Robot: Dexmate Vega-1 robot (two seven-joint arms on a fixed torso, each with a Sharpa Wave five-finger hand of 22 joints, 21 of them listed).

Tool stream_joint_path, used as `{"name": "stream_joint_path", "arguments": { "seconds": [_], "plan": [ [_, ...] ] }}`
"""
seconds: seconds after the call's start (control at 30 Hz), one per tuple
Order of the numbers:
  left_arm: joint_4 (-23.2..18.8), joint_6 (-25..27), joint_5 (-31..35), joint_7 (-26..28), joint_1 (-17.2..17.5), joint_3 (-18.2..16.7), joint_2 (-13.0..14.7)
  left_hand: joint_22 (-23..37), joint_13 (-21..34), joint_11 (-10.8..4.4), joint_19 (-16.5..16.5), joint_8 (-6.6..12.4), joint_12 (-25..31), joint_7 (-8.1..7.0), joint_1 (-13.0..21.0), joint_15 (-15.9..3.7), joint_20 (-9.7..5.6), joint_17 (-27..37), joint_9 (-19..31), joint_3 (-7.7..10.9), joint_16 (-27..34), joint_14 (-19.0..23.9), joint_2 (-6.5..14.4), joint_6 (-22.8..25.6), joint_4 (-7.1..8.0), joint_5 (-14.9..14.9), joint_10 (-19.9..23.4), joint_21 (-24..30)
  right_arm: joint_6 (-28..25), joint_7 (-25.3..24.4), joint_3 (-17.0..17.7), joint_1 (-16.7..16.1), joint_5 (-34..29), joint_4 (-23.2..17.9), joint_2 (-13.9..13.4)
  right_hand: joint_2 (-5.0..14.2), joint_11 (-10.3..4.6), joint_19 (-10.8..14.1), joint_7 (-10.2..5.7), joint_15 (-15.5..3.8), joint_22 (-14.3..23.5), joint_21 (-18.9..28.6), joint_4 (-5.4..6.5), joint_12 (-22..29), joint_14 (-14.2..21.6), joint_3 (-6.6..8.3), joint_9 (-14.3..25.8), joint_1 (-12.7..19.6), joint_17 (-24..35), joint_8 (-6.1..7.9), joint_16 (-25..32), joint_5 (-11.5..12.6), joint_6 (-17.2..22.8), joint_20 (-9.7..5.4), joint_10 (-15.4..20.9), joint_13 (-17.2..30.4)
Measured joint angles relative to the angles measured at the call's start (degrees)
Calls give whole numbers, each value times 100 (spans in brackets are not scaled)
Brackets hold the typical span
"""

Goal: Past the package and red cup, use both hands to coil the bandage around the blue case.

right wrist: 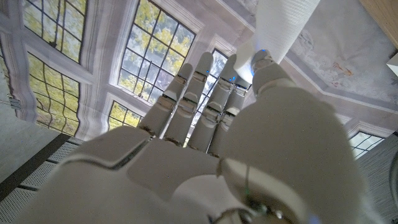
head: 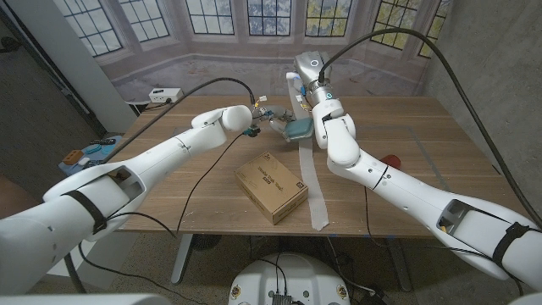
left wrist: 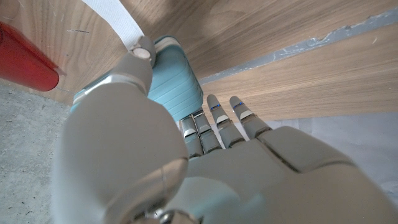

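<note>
The blue case is held just above the table, beyond the package and the red cup. My left hand grips it; in the left wrist view the thumb lies on one side of the ribbed case and the fingers on the other. The white bandage trails from the case down the table towards the front edge. My right hand is raised above the case. In the right wrist view it pinches the bandage between thumb and fingers.
The brown cardboard package lies mid-table, in front of the case and left of the bandage strip. The red cup lies on its side to the right, partly behind my right arm. Cables hang over both arms.
</note>
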Motion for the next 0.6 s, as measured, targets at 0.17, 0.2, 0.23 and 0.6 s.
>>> {"name": "stream_joint_path", "arguments": {
  "seconds": [0.17,0.2,0.23,0.6],
  "plan": [
    [-30,68,48,-99,-55,19,14,0,0,0,0,10,0,9,0,0,0,0,1,0,0,0,0,-9,0,0,0,0,21,49,50,-91,-131,-122,17,-8,0,0,1,0,0,0,0,-2,0,0,0,-8,18,0,0,-1,0,0,0,-1],
    [-35,81,55,-119,-64,23,14,0,0,0,0,11,0,9,0,0,0,0,1,0,0,0,0,-9,0,0,0,0,25,59,66,-124,-157,-154,21,-8,0,0,23,0,0,0,0,-2,0,0,-1,-8,18,0,0,-1,23,0,0,-1],
    [-37,81,55,-119,-71,25,14,0,0,0,0,11,0,10,0,0,0,0,1,0,0,0,0,-10,0,-1,0,0,28,68,83,-160,-177,-154,22,-8,0,0,24,0,0,0,0,-2,0,0,-1,-8,18,0,0,-1,24,0,0,-2],
    [-63,132,119,-217,-120,63,6,0,0,0,0,29,0,14,0,0,0,1,3,0,0,0,0,-14,0,-7,0,0,57,160,215,-397,-457,-454,22,-8,31,0,31,0,0,0,0,-4,0,0,-5,-8,18,-6,0,-2,31,0,31,-5]
  ]
}}
